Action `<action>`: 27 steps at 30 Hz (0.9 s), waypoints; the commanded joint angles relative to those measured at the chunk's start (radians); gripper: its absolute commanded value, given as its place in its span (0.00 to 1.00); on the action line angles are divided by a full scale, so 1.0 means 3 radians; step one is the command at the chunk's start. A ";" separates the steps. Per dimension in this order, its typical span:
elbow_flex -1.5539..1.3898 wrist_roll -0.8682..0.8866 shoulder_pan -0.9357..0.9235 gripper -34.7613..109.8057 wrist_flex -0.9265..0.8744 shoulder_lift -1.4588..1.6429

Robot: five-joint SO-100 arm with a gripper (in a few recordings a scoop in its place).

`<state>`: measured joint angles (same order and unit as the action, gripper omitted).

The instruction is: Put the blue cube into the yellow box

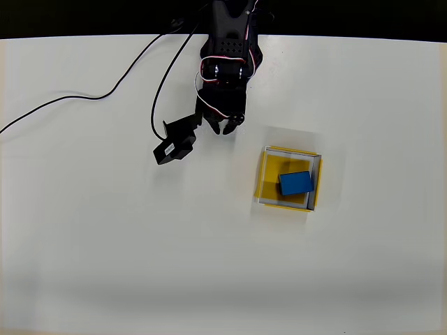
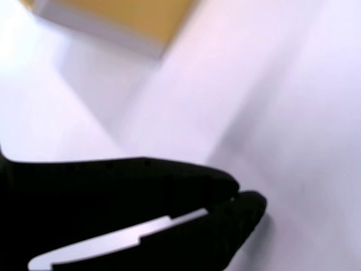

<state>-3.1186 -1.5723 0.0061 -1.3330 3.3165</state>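
The small bright-blue cube (image 1: 295, 183) sits inside the shallow square yellow box (image 1: 268, 181) with thin pale walls. It lies flat on the yellow floor, closer to the box's right wall in the overhead view, and a strip of yellow floor shows on its left.

The yellow box rests on the plain white desk (image 1: 105, 244). The black robot arm (image 1: 229, 49) reaches down from the top edge of the desk, up and to the left of the box. Its black fingers (image 1: 223, 128) are near the box's top left corner but well apart from it, and they hold nothing. In the wrist view the fingers (image 2: 234, 197) look closed, with the tips touching.

A small black camera block (image 1: 176, 143) sticks out from the arm on the side away from the box. A thin black cable (image 1: 84, 98) runs across the desk, far to the left of the box.

In the wrist view, a blurry yellow corner of the box (image 2: 135, 14) shows at the top.
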 commanded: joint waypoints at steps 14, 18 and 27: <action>-0.0092 0.0036 -0.0087 0.24 -0.0061 0.0082; -0.0092 0.0036 -0.0087 0.24 -0.0061 0.0082; -0.0092 0.0036 -0.0087 0.24 -0.0061 0.0082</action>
<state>-3.1186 -1.5555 -0.0061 -1.3407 3.3165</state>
